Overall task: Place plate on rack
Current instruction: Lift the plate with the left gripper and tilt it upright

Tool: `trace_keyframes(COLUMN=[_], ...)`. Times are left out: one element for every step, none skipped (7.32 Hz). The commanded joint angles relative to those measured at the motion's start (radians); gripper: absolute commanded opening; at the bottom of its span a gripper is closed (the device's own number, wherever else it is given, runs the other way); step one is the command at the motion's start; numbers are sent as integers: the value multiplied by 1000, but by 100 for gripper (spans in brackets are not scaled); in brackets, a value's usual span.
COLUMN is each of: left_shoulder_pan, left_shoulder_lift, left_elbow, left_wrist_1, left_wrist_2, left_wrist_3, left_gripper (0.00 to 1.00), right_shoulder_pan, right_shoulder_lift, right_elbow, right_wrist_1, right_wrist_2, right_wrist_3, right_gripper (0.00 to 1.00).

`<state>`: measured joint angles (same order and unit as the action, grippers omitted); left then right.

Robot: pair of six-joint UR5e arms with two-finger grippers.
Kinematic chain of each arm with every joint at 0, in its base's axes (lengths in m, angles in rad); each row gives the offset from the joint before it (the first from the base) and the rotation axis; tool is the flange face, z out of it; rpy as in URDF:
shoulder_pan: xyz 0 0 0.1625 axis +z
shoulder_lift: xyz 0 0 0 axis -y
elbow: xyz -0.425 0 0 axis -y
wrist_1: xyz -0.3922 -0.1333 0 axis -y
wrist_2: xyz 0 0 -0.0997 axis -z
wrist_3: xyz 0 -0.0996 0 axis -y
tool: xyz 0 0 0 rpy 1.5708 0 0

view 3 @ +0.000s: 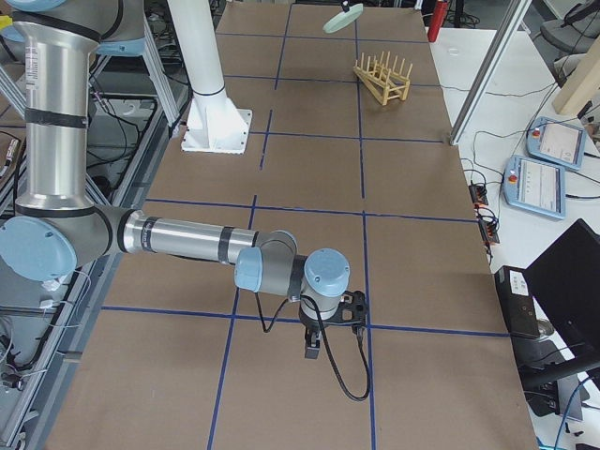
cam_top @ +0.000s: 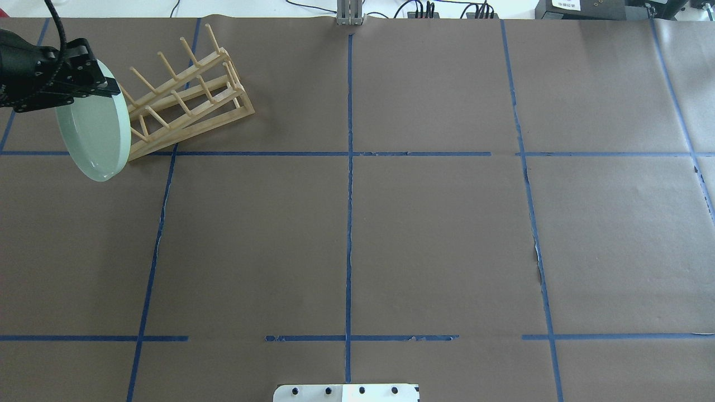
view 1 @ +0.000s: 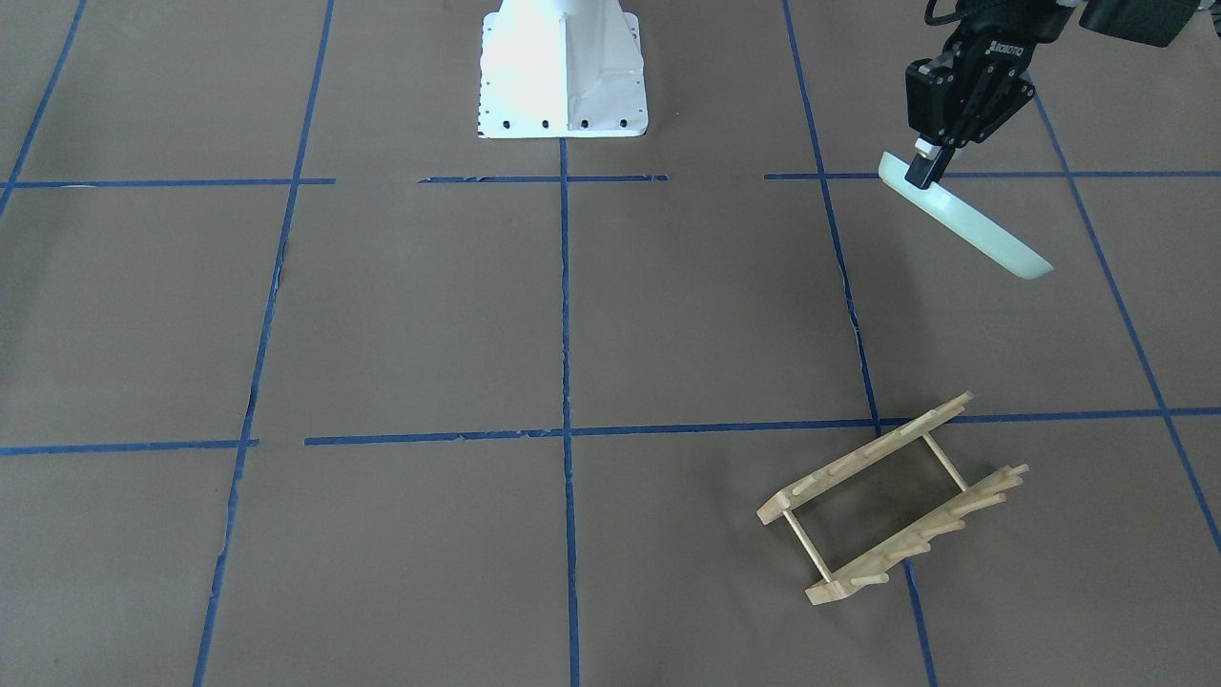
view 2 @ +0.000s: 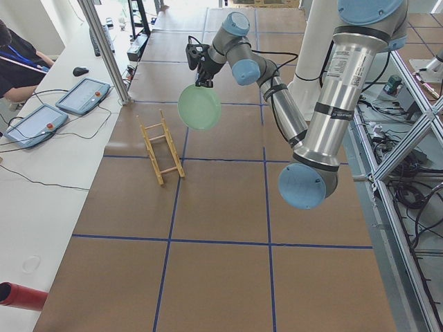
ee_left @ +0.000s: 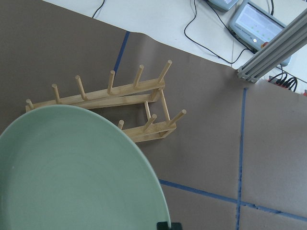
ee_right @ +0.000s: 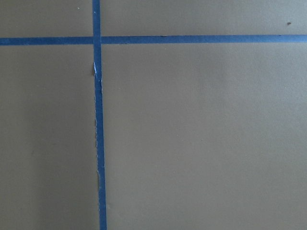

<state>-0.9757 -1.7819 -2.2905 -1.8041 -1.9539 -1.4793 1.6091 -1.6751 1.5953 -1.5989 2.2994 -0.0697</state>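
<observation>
Overhead exterior, far-left corner: gripping plate [cam_top: 92, 134] rim with left gripper [cam_top: 109, 88], aloft near rack [cam_top: 190, 127]; cannot tell right gripper's [view 3: 312, 353] state.

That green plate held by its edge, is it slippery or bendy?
Probably stiff: the plate hangs tilted from one rim pinch by the left gripper without sagging. Its glossy surface looks slippery, so it might slip or swing. Possibly breakable if dropped.
</observation>
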Motion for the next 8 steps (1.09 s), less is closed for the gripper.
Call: trace_keyframes(left_shoulder_pan=[0,0,0,0,-1,-12,-49,-66], left_shoulder_lift=[222,284,298,298,282,256,186,124], left_elbow=[49,110,149,173,216,286,369,431], left_wrist_1=[-522,-760,-902,-1008,-1122,-1240,-1317,-1362], left_wrist_2=[9,13,12,10,12,15,18,36], left_wrist_3=[-221,-301,-379,-435,-435,-432,-432,-434], left_gripper=[0,0,0,0,0,0,0,0], right_shoulder_pan=[0,0,0,0,0,0,0,0], right_shoulder_lift=[0,0,0,0,0,0,0,0], right_elbow=[0,0,0,0,0,0,0,0], right_wrist_1=[-1,0,1,1,1,1,1,1], right_wrist_2=[0,0,0,0,0,0,0,0], right_wrist_3=[-1,1,-1,1,1,-1,-1,1], right_gripper=[100,100,100,100,100,100,100,100])
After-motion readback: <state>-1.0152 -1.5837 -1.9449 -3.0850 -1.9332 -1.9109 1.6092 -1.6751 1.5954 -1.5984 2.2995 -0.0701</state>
